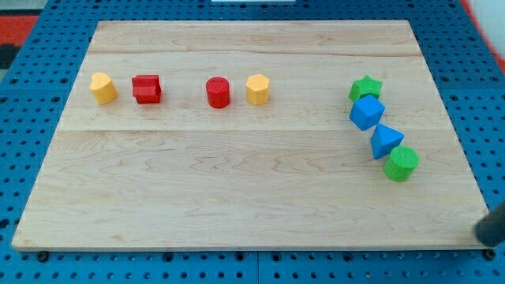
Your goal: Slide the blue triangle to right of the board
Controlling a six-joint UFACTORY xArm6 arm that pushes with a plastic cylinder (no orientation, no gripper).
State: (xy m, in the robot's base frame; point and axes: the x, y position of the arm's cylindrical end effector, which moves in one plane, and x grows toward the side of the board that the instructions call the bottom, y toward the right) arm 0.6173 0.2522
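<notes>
The blue triangle (386, 140) lies on the right part of the wooden board (237, 197). It sits in a slanting chain of blocks: a green star (365, 87) at the top, a blue cube (367, 112) touching the triangle's upper left, and a green cylinder (402, 163) touching its lower right. A dark blurred rod end, my tip (481, 233), shows at the view's bottom right corner. It is over the board's bottom right corner, well below and to the right of the green cylinder, and touches no block.
A row of blocks stands in the upper left half: a yellow block (102, 87), a red cube (146, 89), a red cylinder (218, 92) and a yellow hexagon (257, 89). Blue pegboard (24, 118) surrounds the board.
</notes>
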